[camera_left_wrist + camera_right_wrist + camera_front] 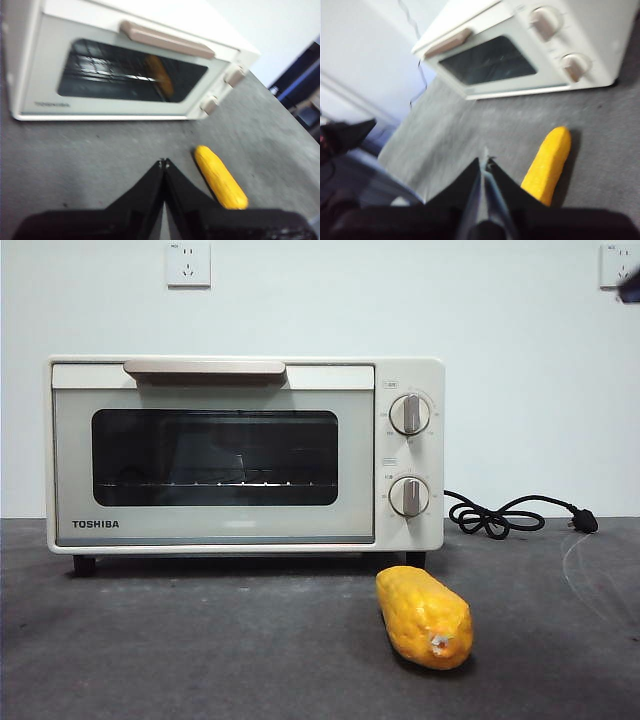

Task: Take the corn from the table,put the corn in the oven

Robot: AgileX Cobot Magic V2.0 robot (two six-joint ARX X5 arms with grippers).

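Observation:
The yellow-orange corn [425,617] lies on the dark grey table [200,640] in front of the oven's knob side, its pale stub end toward the front camera. The cream-white TOSHIBA oven [245,455] stands behind it with its glass door closed. In the left wrist view my left gripper [163,162] is shut and empty, hovering above the table beside the corn [220,176] and in front of the oven [125,70]. My right gripper [485,161] is also shut and empty, hovering beside the corn [547,165], with the oven [520,55] beyond. Only a dark arm tip [630,287] shows at the front view's top right corner.
The oven's black cord and plug [515,515] lie coiled on the table to the right of the oven. Two wall sockets [188,264] sit on the white wall behind. Dark equipment [300,85] stands past the table's edge.

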